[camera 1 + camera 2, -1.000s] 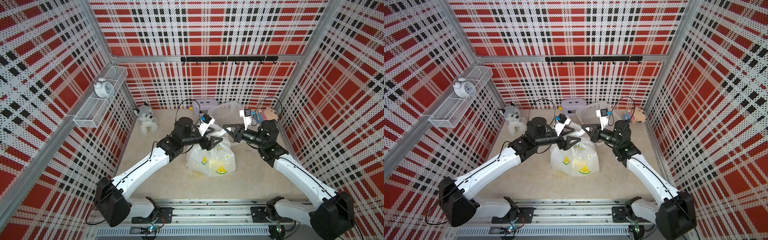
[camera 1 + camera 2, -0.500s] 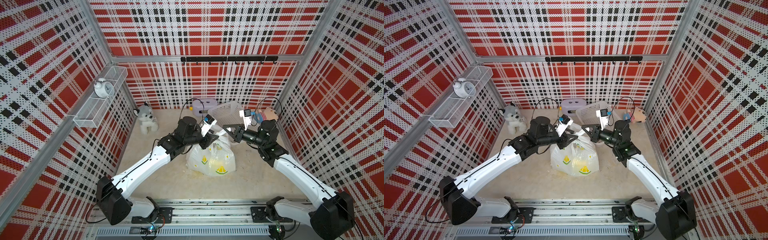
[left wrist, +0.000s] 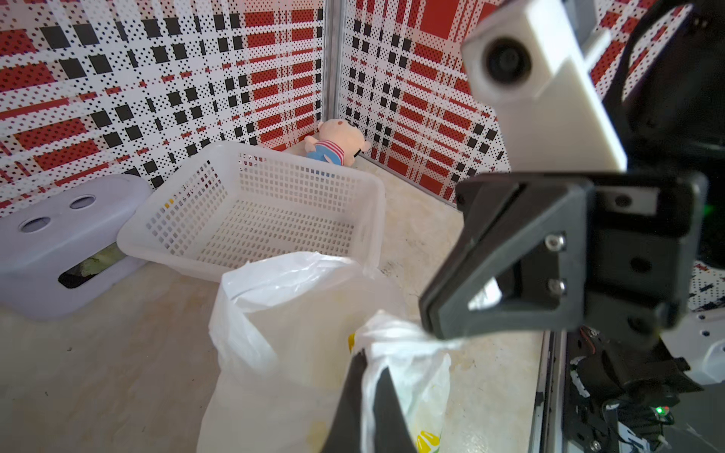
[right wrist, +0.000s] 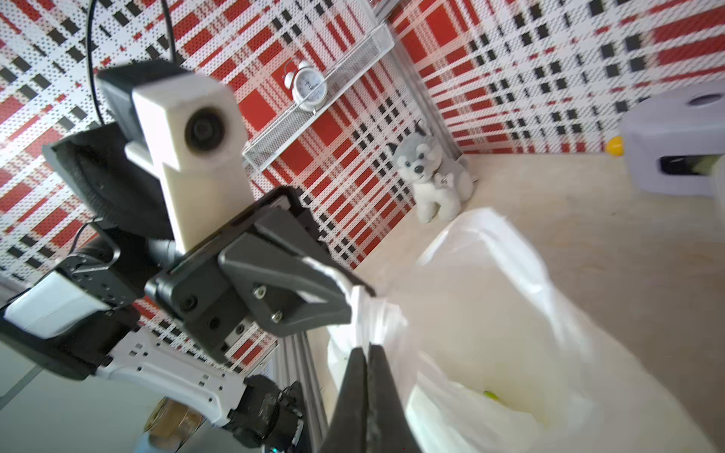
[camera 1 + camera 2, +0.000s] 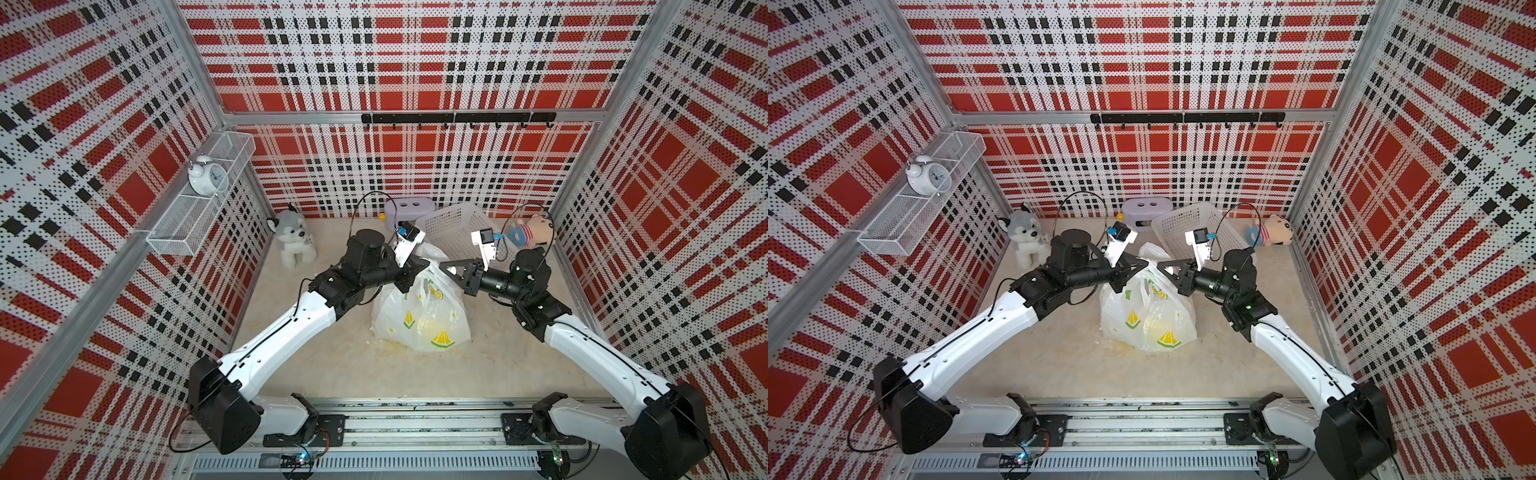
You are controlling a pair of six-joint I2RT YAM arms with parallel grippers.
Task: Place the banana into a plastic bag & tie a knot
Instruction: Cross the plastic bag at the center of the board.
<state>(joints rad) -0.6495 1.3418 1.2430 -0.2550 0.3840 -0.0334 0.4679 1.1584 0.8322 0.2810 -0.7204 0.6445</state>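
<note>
The plastic bag (image 5: 419,320) (image 5: 1150,320) stands mid-floor, white with lemon-slice prints. Its gathered handle strips rise to where both grippers meet above it. My left gripper (image 5: 426,264) (image 3: 368,361) is shut on a bunched handle strip. My right gripper (image 5: 442,266) (image 4: 367,349) is shut on the handle plastic facing it, tips nearly touching. The banana shows only as a dim yellow blur through the film (image 5: 432,328). I see no knot in any view.
A white mesh basket (image 5: 457,228) stands just behind the bag, with a lilac box (image 5: 407,210) and a small yellow ball (image 5: 381,216) beside it. A husky plush (image 5: 291,241) sits back left, a pig doll (image 5: 536,232) back right. A wire shelf with a clock (image 5: 203,178) hangs on the left wall.
My left gripper shifted only slightly over the bag's top and went from open to shut on the handle strip. The right gripper moved slightly down and to the left, still shut.
</note>
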